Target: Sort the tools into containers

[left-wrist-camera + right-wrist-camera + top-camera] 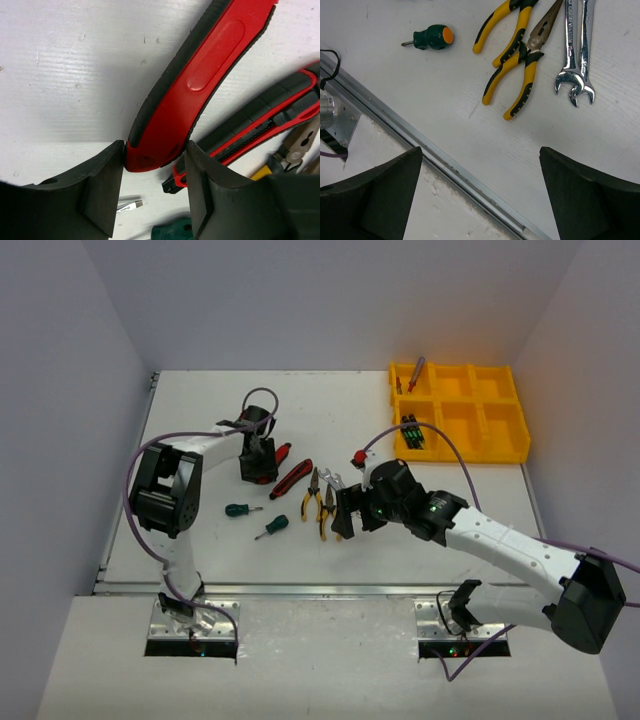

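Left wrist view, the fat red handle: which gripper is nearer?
Left. The left gripper has its jaws flanking the butt of the red handle. The right gripper hangs open further right, by the pliers and wrenches.

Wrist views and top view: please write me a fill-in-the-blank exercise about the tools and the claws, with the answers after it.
The long-nose pliers have black and ___ handles.
The tray has ___ compartments.
The left claw straddles a ___ and black handle.
The right claw is ___, with nothing between its fingers.
Answers: yellow; six; red; open.
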Robot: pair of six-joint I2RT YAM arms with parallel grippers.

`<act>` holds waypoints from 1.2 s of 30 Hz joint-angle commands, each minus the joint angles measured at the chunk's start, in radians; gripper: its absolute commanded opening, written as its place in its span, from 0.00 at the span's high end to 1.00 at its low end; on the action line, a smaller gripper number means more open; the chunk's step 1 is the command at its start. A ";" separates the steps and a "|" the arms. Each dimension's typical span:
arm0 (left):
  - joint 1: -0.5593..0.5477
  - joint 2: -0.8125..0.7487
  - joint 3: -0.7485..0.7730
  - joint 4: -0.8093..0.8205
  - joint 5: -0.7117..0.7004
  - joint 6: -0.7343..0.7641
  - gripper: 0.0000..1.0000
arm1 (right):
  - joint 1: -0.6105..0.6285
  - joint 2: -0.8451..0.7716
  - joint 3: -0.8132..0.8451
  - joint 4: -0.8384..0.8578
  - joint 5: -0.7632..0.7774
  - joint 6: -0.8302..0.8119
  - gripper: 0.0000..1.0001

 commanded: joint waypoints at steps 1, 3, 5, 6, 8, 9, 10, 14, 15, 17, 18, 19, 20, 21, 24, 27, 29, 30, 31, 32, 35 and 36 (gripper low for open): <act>-0.009 -0.056 -0.018 0.103 0.008 -0.068 1.00 | 0.000 0.000 -0.006 0.039 -0.008 -0.015 0.01; -0.009 -0.031 -0.015 0.104 0.016 -0.053 1.00 | 0.000 0.004 -0.005 0.041 -0.008 -0.015 0.01; -0.013 0.010 0.015 0.069 0.037 -0.030 1.00 | 0.000 0.009 -0.005 0.041 -0.011 -0.016 0.01; -0.014 0.022 0.025 0.056 0.029 -0.024 0.98 | 0.000 0.010 -0.005 0.042 -0.011 -0.016 0.01; -0.016 0.044 0.039 0.041 0.028 -0.004 0.84 | 0.000 0.010 -0.005 0.044 -0.011 -0.016 0.01; -0.018 0.054 0.044 0.038 0.027 0.011 0.83 | 0.000 0.010 -0.006 0.044 -0.011 -0.016 0.01; -0.018 0.054 0.050 0.037 0.027 0.012 0.80 | 0.000 0.008 -0.006 0.044 -0.011 -0.016 0.01; -0.046 0.116 0.115 -0.030 -0.050 0.063 0.43 | -0.001 0.010 -0.006 0.046 -0.013 -0.018 0.01; -0.049 0.123 0.124 -0.034 -0.053 0.067 0.41 | -0.001 0.008 -0.007 0.046 -0.013 -0.017 0.01; -0.054 0.140 0.149 -0.043 -0.058 0.075 0.38 | -0.001 0.007 -0.008 0.046 -0.013 -0.017 0.01; -0.054 0.152 0.169 -0.052 -0.062 0.079 0.37 | 0.000 0.006 -0.009 0.046 -0.013 -0.018 0.01; -0.054 0.169 0.189 -0.071 -0.075 0.087 0.36 | 0.000 0.003 -0.009 0.047 -0.013 -0.020 0.01; -0.054 0.188 0.209 -0.089 -0.088 0.090 0.35 | 0.000 0.001 -0.009 0.047 -0.013 -0.021 0.01; -0.054 0.193 0.231 -0.103 -0.088 0.094 0.34 | 0.000 -0.001 -0.010 0.047 -0.011 -0.021 0.01; -0.055 0.233 0.277 -0.127 -0.117 0.109 0.35 | 0.000 -0.015 -0.017 0.047 0.001 -0.025 0.01; -0.055 0.250 0.299 -0.148 -0.126 0.113 0.55 | 0.000 -0.021 -0.019 0.047 0.003 -0.027 0.01; -0.055 0.253 0.301 -0.148 -0.127 0.114 0.80 | 0.000 -0.021 -0.020 0.051 0.004 -0.028 0.01; -0.055 0.251 0.298 -0.148 -0.135 0.112 0.88 | -0.001 -0.021 -0.020 0.054 0.003 -0.028 0.01; -0.055 0.248 0.294 -0.148 -0.147 0.110 0.98 | 0.000 -0.019 -0.021 0.057 0.002 -0.027 0.01; -0.054 0.242 0.292 -0.144 -0.151 0.105 0.99 | 0.000 -0.017 -0.020 0.060 -0.001 -0.027 0.01; -0.054 0.194 0.284 -0.120 -0.164 0.081 1.00 | 0.000 -0.009 -0.020 0.067 -0.009 -0.027 0.01; -0.055 0.172 0.279 -0.107 -0.157 0.074 1.00 | -0.001 -0.006 -0.020 0.070 -0.010 -0.029 0.01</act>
